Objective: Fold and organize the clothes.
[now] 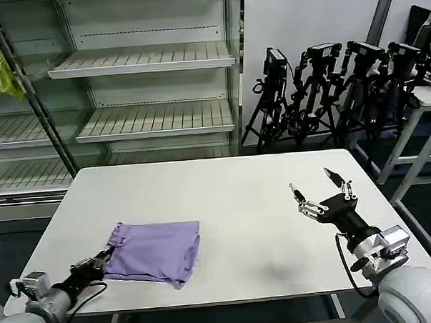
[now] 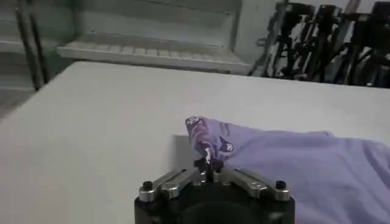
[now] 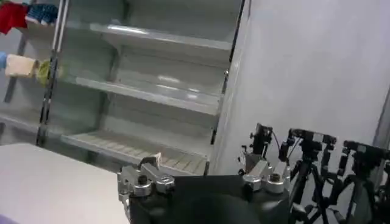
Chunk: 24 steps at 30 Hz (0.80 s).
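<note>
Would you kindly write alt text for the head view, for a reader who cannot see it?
A folded lavender T-shirt lies on the white table, its left edge pinched by the left gripper. The right gripper hovers open over the table's right side, apart from the shirt.

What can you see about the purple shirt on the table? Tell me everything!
The light purple, soft cotton-looking T-shirt lies folded into a flat, roughly square bundle on the white table, near the front edge on the robot's left side. Its surface shows gentle wrinkles. One corner is lifted and bunched, showing a small darker purple cartoon print. The left gripper is shut on that corner. The right gripper hangs open over the table, well away from the shirt.
</note>
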{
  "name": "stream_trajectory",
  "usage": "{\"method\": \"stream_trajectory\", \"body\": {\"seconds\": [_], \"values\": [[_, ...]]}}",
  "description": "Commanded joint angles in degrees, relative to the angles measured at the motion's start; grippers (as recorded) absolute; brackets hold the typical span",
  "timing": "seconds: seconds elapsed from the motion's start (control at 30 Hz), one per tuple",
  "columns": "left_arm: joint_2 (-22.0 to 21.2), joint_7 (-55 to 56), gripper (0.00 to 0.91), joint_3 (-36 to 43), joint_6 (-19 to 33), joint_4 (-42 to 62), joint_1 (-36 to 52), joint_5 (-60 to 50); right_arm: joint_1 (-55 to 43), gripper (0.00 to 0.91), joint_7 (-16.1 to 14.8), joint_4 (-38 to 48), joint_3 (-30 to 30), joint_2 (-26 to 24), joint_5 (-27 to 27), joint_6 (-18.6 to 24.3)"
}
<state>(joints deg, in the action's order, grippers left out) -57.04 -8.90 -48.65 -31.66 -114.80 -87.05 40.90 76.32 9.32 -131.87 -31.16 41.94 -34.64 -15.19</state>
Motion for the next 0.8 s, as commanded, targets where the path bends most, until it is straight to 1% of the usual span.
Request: {"method": "stream_trajectory", "body": {"seconds": [0.03,0.17,0.27,0.37,0.53,0.67,0.73,0.8], "values": [[6.5,0.8,0.071,-11.3,-0.6,1.1,-1.7,2.5,-1.0,0.907,0.0,0.5,0.5,-0.1,0.0,0.3],[11.0,1.1,0.071,-18.0,-0.9,2.1,-2.9,2.7,-1.8,0.907,-0.2,1.1,0.8,-0.5,-0.2,0.6],[14.5,1.1,0.071,-21.7,-1.1,3.3,-2.9,3.1,-2.3,0.907,-0.3,1.4,0.9,-0.6,-0.6,0.8],[17.9,1.1,0.071,-24.8,-1.3,4.8,-3.3,3.7,-2.7,0.907,-0.4,1.6,0.9,-0.4,-0.8,0.9],[21.8,0.5,0.071,-27.8,-0.8,6.0,-3.4,1.9,-2.6,0.907,-0.6,2.0,0.8,-0.2,-0.8,1.4],[22.2,0.3,0.071,-28.3,-0.4,4.3,-1.9,-0.1,-2.2,0.907,-0.6,2.0,0.1,-0.1,-1.0,1.5],[21.0,0.4,0.071,-27.1,-0.7,1.9,-1.7,0.5,-1.5,0.907,-0.6,2.0,-0.6,-0.1,-1.1,1.6],[18.9,1.4,0.081,-24.3,-1.4,-1.4,-1.8,2.7,-1.0,0.907,-0.6,2.0,-0.9,-0.1,-1.1,1.8]]}}
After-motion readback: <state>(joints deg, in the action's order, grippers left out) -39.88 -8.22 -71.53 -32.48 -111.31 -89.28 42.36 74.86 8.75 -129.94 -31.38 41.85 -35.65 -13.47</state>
